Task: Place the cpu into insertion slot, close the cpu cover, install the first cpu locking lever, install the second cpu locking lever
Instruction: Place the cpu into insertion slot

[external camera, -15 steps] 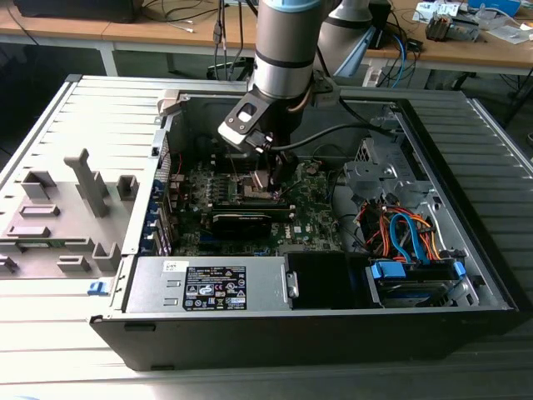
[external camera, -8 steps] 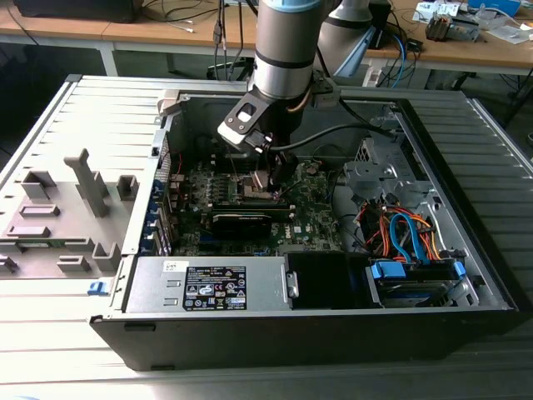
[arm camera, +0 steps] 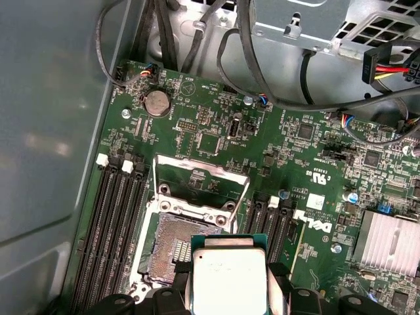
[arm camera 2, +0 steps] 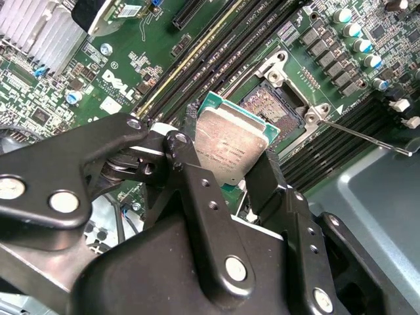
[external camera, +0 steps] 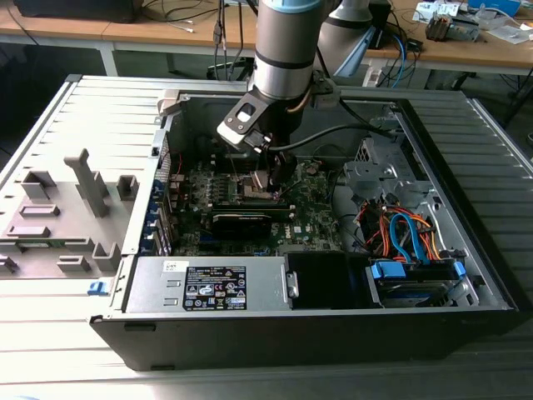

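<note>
In both wrist views my gripper (arm camera 2: 223,157) (arm camera: 230,289) is shut on the cpu (arm camera 2: 230,147) (arm camera: 230,279), a small square chip with a silvery top and a green edge. It hangs tilted just above and beside the insertion slot (arm camera 2: 272,108) (arm camera: 172,243), whose dark pin field lies bare. The cpu cover (arm camera: 200,166), a thin silver frame, stands swung open at the slot's far side. A thin locking lever (arm camera 2: 367,136) juts out free from the slot's corner. In the exterior view the gripper (external camera: 265,179) reaches down into the open computer case over the green motherboard (external camera: 316,217).
Black memory slots (arm camera: 115,223) flank the socket on both sides. A finned heatsink (arm camera: 387,243) sits nearby. Cables (arm camera: 295,98) run above the board. The case wall (arm camera: 52,131) stands close by. A power supply (external camera: 208,287) and a drive cage with blue and orange cables (external camera: 408,233) fill the case's front.
</note>
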Controlling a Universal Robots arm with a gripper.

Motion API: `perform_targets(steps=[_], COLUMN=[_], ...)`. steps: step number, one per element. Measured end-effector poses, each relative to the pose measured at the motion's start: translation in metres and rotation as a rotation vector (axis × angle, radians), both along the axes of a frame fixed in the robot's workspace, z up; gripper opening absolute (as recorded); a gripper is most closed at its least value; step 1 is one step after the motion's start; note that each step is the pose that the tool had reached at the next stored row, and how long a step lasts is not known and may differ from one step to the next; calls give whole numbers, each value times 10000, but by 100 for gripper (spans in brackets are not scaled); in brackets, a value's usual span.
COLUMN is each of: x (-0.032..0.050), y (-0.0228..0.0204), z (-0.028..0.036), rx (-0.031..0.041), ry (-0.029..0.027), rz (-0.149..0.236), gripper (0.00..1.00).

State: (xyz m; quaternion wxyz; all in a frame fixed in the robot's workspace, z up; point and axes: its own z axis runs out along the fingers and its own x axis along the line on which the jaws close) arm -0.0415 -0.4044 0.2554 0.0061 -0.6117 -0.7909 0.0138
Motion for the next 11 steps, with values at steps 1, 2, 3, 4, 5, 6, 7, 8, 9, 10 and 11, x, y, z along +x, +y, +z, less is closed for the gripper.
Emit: perform_targets(steps=[1, 2, 3, 4, 5, 6, 7, 8, 9, 10, 11], x=[0, 0, 0, 0, 0, 0, 0, 0, 0, 0, 0], y=[0, 0, 0, 0, 0, 0, 0, 0, 0, 0, 0], z=[-1, -1, -2, -2, -3, -4, -4, -5, -5, -6, -7], rx=[0, 1, 0, 0, 0, 0, 0, 0, 0, 0, 0], ry=[0, 0, 0, 0, 0, 0, 0, 0, 0, 0, 0], rz=[-16, -28, -37, -54, -72, -93, -106, -115, -124, -135, -150], gripper=[55, 55, 55, 55, 55, 55, 55, 55, 55, 55, 55])
